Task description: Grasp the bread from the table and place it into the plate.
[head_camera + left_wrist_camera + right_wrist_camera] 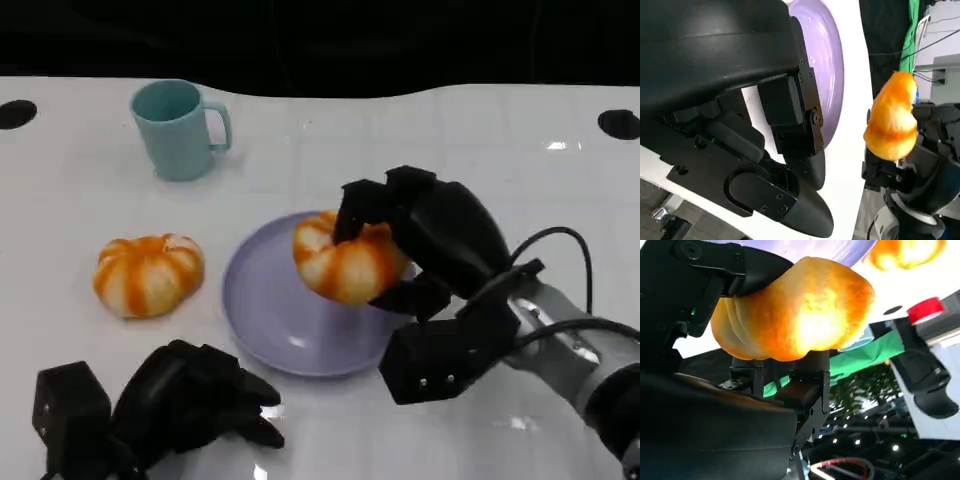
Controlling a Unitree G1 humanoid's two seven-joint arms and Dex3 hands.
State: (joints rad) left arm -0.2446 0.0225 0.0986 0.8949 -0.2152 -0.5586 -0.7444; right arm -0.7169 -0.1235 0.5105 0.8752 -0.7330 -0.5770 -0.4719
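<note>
Above the purple plate (262,318), a striped orange-and-white bread roll (347,259) is held in the right hand (425,240), whose black fingers (366,203) are wrapped over its top and far side while others are pressed in from beneath. The bread is seen over the plate's right portion; it is held clear of the plate's surface. A second, similar roll (149,273) is left lying on the white table (450,130), just left of the plate. A pale teal mug (179,128) is stood upright farther back on the left, handle to the right. At the near left edge, the left hand (190,400) is held low above the table, its fingers loosely apart and nothing held in them.
</note>
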